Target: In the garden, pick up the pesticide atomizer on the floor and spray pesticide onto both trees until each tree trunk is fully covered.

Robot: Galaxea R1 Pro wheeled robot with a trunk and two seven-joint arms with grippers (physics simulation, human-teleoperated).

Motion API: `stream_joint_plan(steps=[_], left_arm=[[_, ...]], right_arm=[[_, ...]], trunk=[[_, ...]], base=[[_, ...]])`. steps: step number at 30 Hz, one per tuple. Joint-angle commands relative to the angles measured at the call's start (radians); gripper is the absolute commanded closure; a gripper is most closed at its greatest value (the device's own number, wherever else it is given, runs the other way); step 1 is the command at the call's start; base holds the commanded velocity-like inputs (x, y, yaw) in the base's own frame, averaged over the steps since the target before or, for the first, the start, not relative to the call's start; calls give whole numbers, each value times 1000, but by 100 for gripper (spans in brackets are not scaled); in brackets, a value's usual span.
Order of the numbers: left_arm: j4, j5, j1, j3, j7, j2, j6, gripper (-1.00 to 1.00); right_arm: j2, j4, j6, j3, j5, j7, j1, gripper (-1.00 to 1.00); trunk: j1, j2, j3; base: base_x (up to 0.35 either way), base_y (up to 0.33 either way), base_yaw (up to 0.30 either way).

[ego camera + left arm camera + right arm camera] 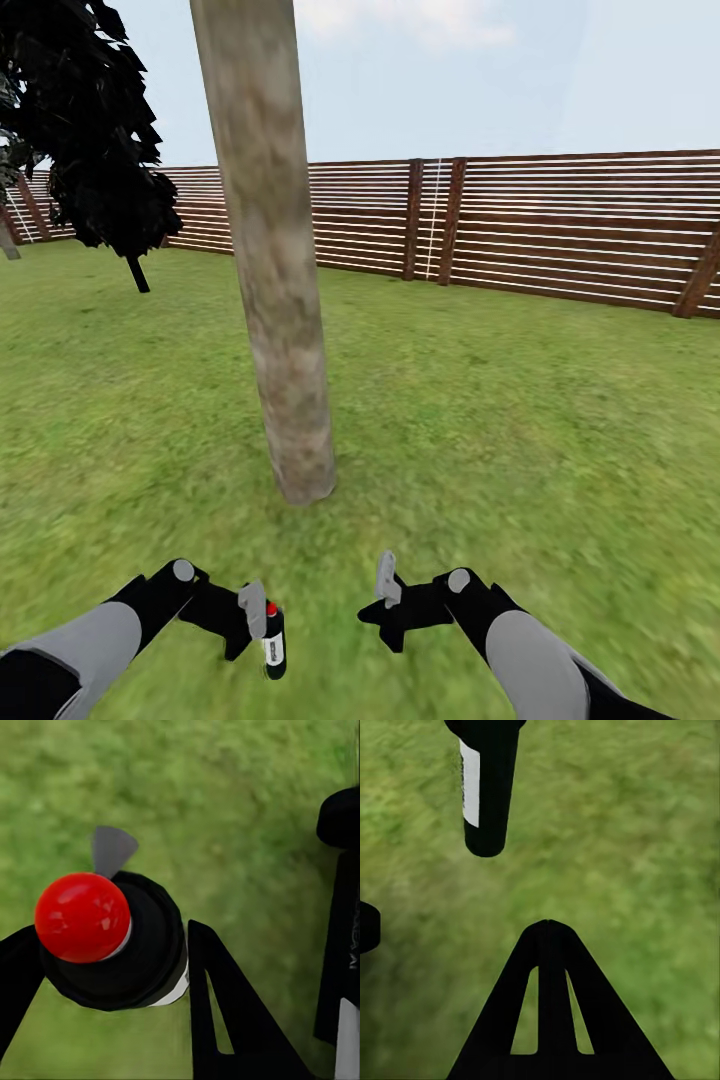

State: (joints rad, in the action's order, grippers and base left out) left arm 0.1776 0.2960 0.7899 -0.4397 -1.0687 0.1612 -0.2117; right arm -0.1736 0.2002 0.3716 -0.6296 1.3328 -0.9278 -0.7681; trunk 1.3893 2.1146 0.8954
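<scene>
A black-leaved tree [95, 120] stands at the far left under a pale, lightly clouded sky [520, 70].

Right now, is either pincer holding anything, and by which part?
The left pincer grips the slim black red-capped spray bottle near its top. The right pincer holds nothing.

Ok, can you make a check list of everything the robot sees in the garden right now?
Surface: green grass lawn, no slabs seen.
Job's things: pesticide atomizer, black with a red top, held upright in the left gripper; tree trunk straight ahead, close, no spray visible on it.
Clutter: nothing seen.
Grippers: left shut on the atomizer; right gripper holds nothing, open or shut unclear.
Cables: nothing seen.
Surroundings: brown slat fence behind the trunk; black tree at far left; pale sky.
</scene>
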Motion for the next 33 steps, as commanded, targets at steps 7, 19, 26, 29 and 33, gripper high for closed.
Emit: stream_joint_plan(steps=[7, 19, 26, 29, 33], left_arm=[[2, 125, -1, 7, 6, -77, -11, 100], [-2, 221, -1, 7, 132, -109, 5, 100], [-12, 241, -4, 7, 169, -131, 6, 100], [-12, 241, -4, 7, 170, -140, 6, 100], [-12, 241, -6, 7, 171, -161, 6, 100]], right_arm=[[-1, 1, 4, -9, 9, -5, 0, 100], [-1, 2, 4, -9, 9, -5, 0, 100], [-1, 2, 4, -9, 9, -5, -5, 100], [-1, 2, 4, -9, 9, -5, -6, 100], [-1, 2, 4, -9, 9, -5, -14, 100]], trunk=[[0, 0, 1], [0, 0, 1], [0, 0, 1], [0, 0, 1], [0, 0, 1]], base=[[0, 0, 0], [0, 0, 0], [0, 0, 0], [0, 0, 0], [0, 0, 0]])
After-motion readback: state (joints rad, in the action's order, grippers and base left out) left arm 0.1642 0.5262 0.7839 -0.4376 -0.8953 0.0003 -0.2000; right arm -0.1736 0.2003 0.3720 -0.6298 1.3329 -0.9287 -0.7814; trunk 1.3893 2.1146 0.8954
